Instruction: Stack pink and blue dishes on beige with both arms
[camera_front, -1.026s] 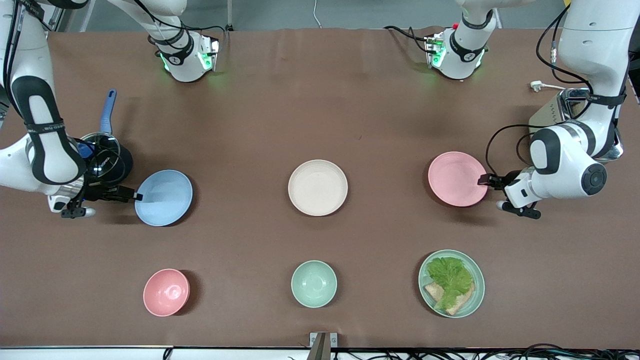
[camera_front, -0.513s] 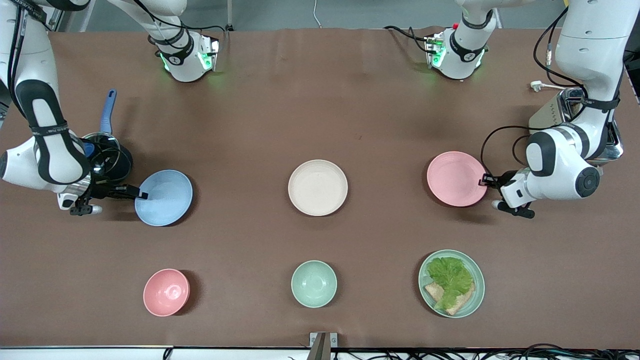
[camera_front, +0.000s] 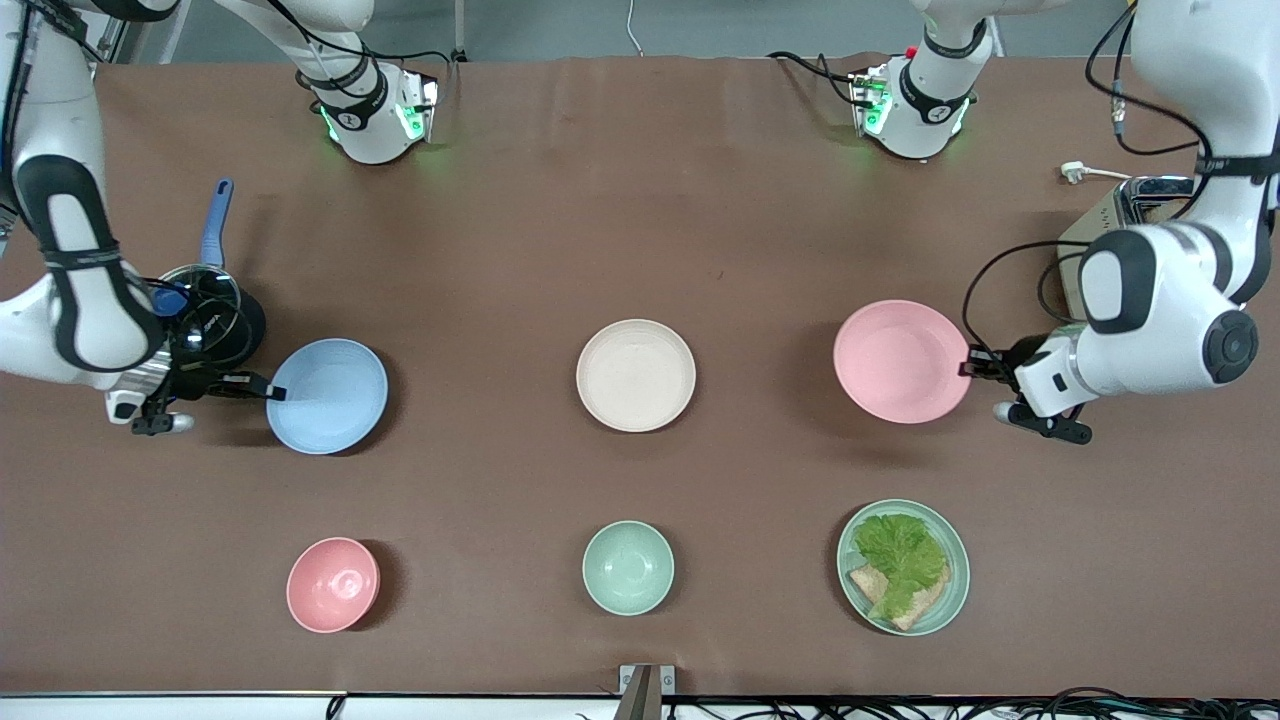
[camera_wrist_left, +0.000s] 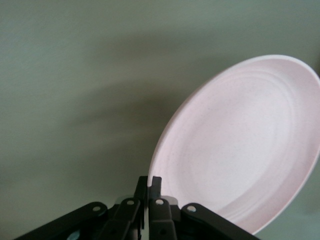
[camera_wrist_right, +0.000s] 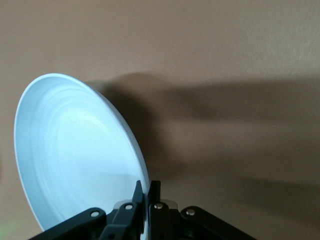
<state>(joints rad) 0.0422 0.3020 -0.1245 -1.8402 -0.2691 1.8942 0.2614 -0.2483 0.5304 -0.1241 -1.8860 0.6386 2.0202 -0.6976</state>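
The pale pink plate (camera_front: 895, 361) hangs lifted off the table toward the left arm's end, its shadow spread beneath it. My left gripper (camera_front: 972, 366) is shut on its rim; the left wrist view shows the plate (camera_wrist_left: 245, 145) tilted, with the gripper (camera_wrist_left: 150, 182) clamping its edge. The pale blue plate (camera_front: 327, 395) sits toward the right arm's end, slightly raised, and my right gripper (camera_front: 272, 391) is shut on its rim. In the right wrist view the blue plate (camera_wrist_right: 75, 155) tilts up from the gripper (camera_wrist_right: 148, 187). The beige plate (camera_front: 636, 375) lies bare at the table's middle between them.
Nearer the camera stand a small pink bowl (camera_front: 333, 584), a mint-green bowl (camera_front: 628, 567) and a pale green plate (camera_front: 948, 604) holding lettuce and bread. A dark pot with a blue handle (camera_front: 213, 310) sits by the right arm. A metal appliance (camera_front: 1130, 225) stands by the left arm.
The pink plate has risen off the table in my left gripper and looks larger, with a wider shadow. The blue plate has lifted slightly in my right gripper.
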